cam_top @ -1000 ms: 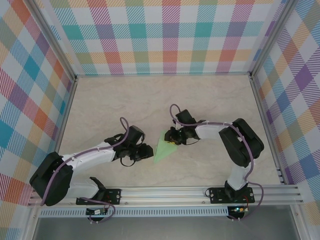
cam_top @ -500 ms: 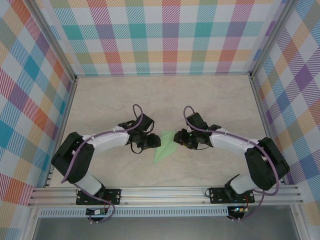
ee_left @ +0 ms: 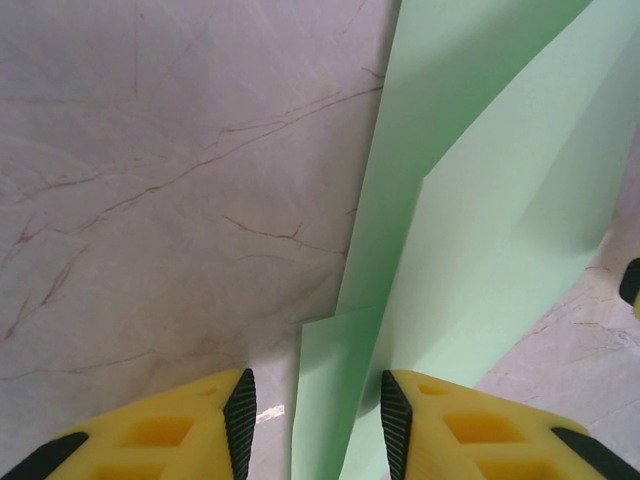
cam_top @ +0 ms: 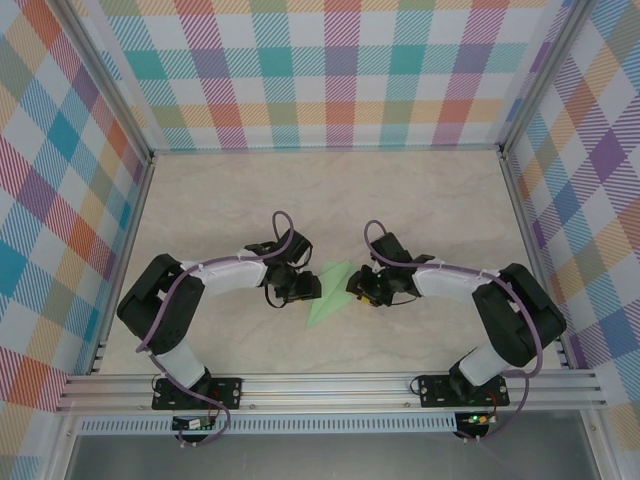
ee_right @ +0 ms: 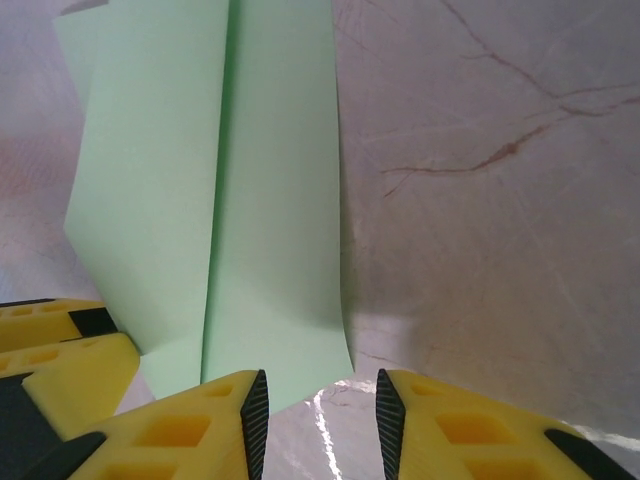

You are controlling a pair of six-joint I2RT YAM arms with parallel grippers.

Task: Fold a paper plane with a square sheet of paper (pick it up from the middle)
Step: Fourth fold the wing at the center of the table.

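Top external: paper plane [cam_top: 328, 292] between left jaws and right jaws, both slightly parted.

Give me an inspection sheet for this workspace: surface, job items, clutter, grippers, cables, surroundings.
Surface: pale marbled table.
Job's things: paper plane, pale green, folded to a long triangle, lying on the table between the grippers.
Clutter: nothing seen.
Grippers: left gripper open, paper edge between its jaws; right gripper open, at the paper's corner.
Cables: purple cable looped above each arm, apart from the paper.
Surroundings: checked walls; metal rail at the near edge.
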